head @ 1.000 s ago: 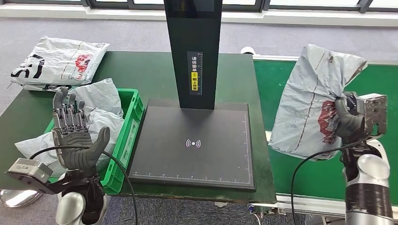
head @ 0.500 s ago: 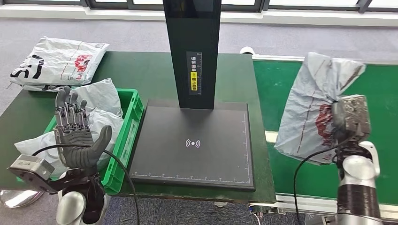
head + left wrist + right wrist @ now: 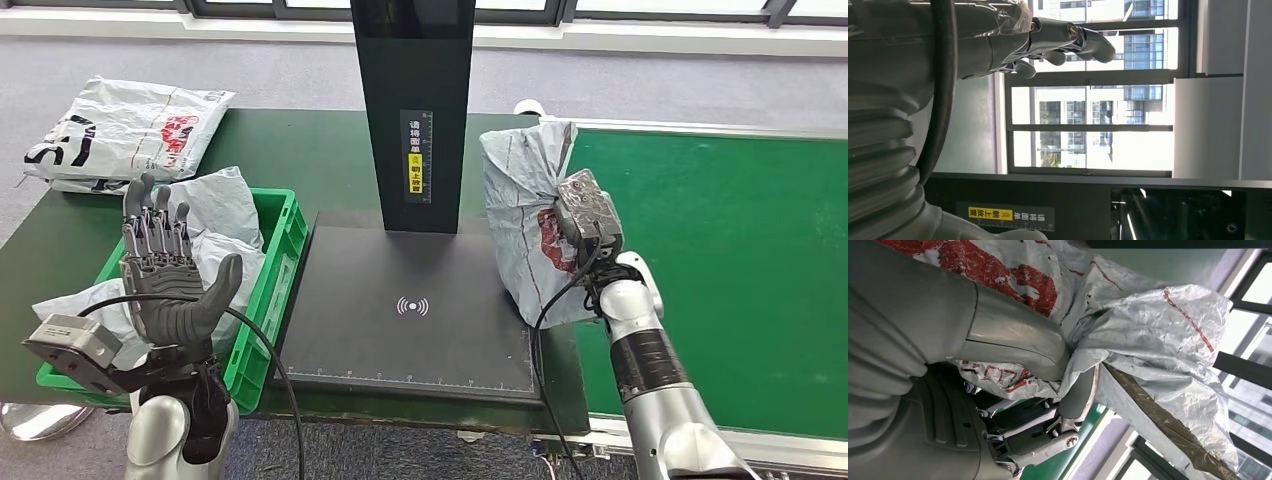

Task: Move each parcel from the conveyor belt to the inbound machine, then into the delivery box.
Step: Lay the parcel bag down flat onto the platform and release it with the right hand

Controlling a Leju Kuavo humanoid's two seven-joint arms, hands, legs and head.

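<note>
Parcel [image 3: 525, 215]: gripped by right hand [image 3: 585, 235], hanging over inbound machine's [image 3: 410, 300] right edge.
Left hand [image 3: 160, 270]: empty, fingers spread.
Change: parcel carried leftward off conveyor belt [image 3: 730, 260].

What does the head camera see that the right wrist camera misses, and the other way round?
Only the head view shows the left hand raised, holding nothing, the green bin, the black scanner pad and the belt. Only the right wrist view shows, close up, the thumb pressed into the plastic and a brown tape strip. Both show the grey parcel that the right hand grips.
</note>
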